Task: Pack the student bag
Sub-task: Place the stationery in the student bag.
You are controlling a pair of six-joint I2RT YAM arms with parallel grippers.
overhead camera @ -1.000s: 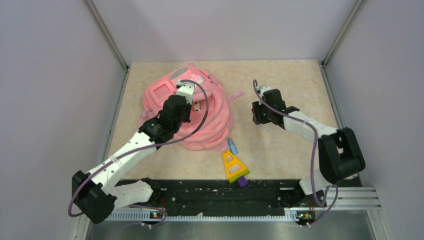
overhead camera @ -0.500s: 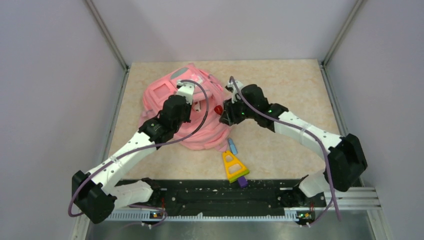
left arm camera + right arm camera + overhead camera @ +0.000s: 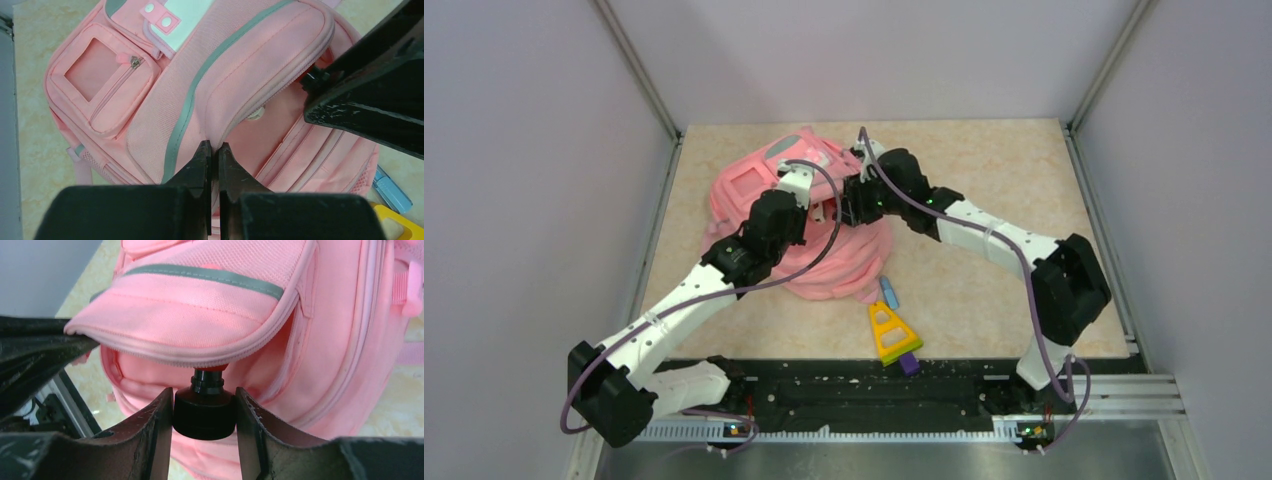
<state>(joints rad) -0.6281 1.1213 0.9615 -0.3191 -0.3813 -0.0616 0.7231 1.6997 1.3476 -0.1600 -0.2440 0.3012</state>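
You are mid-insertion: one item is going into the bag (image 3: 742,190), which lies front-up on the left rear part of the bench (image 3: 984,170). Your left pincer (image 3: 213,147) is closed tight on the zipper edge of the flap (image 3: 200,320) of the main compartment, lifting it so the mouth gapes. Your right pincer (image 3: 204,395) grips a black cylinder (image 3: 204,417) between its jaws, red end leading. That red end is already under the flap, inside the mouth of the bag, with the body of the cylinder outside the opening.

The next move, as I judge it, calls for pushing the cylinder forward and further under the flap until it is well inside the pocket, then spreading the right pincer to drop it. Hold the left grip firm and high meanwhile; if the flap sags, the cylinder will likely catch on the zipper edge.

More seems left to pack: a yellow triangle ruler (image 3: 890,332) and a small blue item (image 3: 888,291) lie on the bench just in front of the bag.
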